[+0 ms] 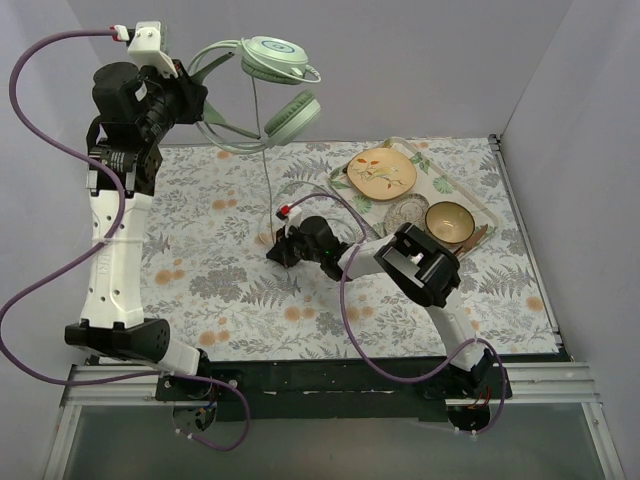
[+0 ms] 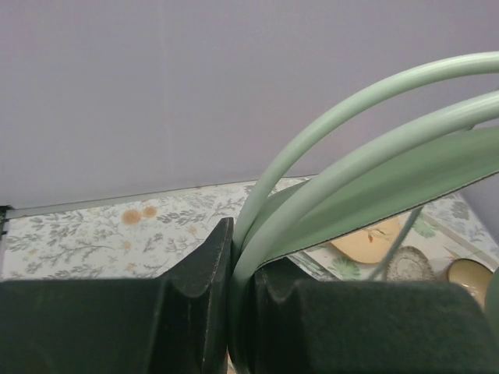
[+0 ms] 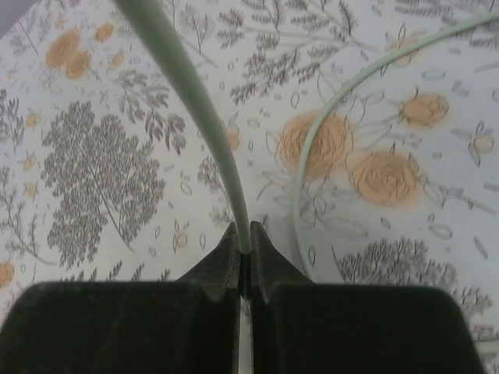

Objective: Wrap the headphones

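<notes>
The pale mint-green headphones (image 1: 275, 58) hang high at the back, ear cups stacked one above the other. My left gripper (image 1: 200, 100) is shut on their double-wire headband (image 2: 327, 164), holding them above the table. The thin green cable (image 1: 266, 170) drops from the cups down to my right gripper (image 1: 275, 250), which is low over the floral cloth and shut on the cable (image 3: 195, 109). In the right wrist view a second loop of cable (image 3: 312, 156) lies on the cloth beside the fingers.
A tray (image 1: 490, 205) at the back right holds a flowered plate (image 1: 382, 171), a small patterned dish (image 1: 406, 212) and a bowl (image 1: 450, 221). Purple robot cables loop beside both arms. Grey walls close in the back and sides.
</notes>
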### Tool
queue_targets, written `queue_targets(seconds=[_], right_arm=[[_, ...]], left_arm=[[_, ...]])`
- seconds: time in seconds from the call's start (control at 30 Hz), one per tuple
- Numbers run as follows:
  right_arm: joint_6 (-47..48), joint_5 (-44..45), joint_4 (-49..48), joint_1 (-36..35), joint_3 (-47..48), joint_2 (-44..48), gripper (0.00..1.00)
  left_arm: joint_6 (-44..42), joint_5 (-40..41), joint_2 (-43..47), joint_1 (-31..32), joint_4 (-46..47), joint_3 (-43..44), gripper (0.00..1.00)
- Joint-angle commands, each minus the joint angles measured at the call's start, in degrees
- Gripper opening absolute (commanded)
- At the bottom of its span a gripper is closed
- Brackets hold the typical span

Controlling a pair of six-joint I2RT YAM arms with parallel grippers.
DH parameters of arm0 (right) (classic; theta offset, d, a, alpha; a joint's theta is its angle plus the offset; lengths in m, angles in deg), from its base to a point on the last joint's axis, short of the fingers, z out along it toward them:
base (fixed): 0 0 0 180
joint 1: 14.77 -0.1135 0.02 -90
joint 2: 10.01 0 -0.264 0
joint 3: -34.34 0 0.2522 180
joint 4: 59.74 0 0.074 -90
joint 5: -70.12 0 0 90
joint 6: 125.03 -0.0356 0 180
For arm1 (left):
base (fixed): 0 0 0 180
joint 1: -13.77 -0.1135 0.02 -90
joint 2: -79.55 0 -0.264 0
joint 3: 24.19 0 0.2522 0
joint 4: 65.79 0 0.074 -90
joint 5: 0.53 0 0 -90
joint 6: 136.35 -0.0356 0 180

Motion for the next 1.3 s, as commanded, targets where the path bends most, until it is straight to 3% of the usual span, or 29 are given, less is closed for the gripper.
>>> queue_targets(seconds=[0.0, 0.17, 0.33, 0.7, 0.8, 0.93, 1.07, 1.27], right_arm=[[3.64, -0.88, 2.36, -0.96, -6.51, 6.84, 0.01], [7.24, 0.08, 8.94, -2.45, -12.94, 13.09, 0.01], [13.82, 2.27, 20.53, -7.20, -11.80, 18.08, 0.01], [20.59, 6.85, 36.98, -13.27, -8.90, 32.50, 0.01], [22.10, 10.53, 39.79, -13.18, -8.03, 36.99, 0.01], [25.52, 20.37, 44.98, -12.48, -3.55, 40.24, 0.01], [28.34, 26.79, 48.76, -9.06, 3.56, 40.34, 0.01], [30.98, 24.71, 49.21, -0.01, 11.39, 39.46, 0.01]], left_arm=[[-1.65, 8.13, -0.60, -0.62, 7.68, -1.07, 0.00], [-4.29, 15.79, -3.07, -2.11, 12.78, -2.73, 0.00], [-9.56, 24.04, -4.65, -2.20, 21.36, -9.23, 0.00], [-33.53, 41.54, -11.24, -2.29, 48.35, -28.12, 0.00], [-36.37, 39.45, -10.98, -2.29, 52.68, -33.22, 0.00], [-39.87, 30.76, -8.09, -1.41, 51.54, -40.25, 0.00], [-45.32, 28.55, -4.40, 1.39, 51.45, -48.07, 0.00], [-50.35, 26.26, 0.70, 5.52, 48.04, -56.08, 0.00]])
